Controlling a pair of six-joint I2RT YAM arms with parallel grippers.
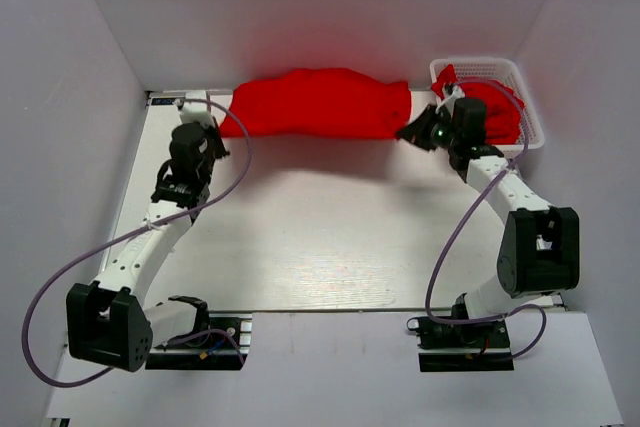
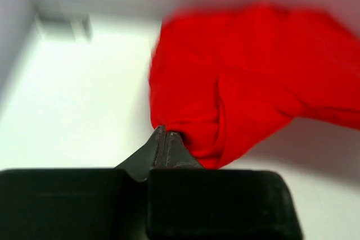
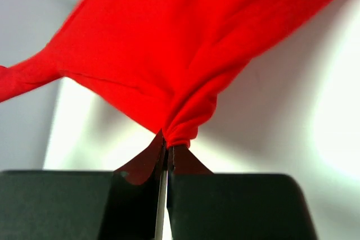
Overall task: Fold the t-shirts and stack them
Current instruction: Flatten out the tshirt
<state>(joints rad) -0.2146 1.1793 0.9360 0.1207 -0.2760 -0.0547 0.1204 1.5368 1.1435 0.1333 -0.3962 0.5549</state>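
Left tool (image 2: 166, 137) and right tool (image 3: 167, 145) each clenched on one end of a shirt (image 1: 320, 102), slung bunched at 12 o'clock over the tabletop (image 1: 300, 237). Risk: pinches look thin, so pulling apart may slip one and drop the shirt crumpled.

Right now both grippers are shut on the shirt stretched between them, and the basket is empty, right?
No. The basket is not empty: the top view shows more red cloth in it. The left gripper and right gripper are indeed both shut on the shirt stretched between them.
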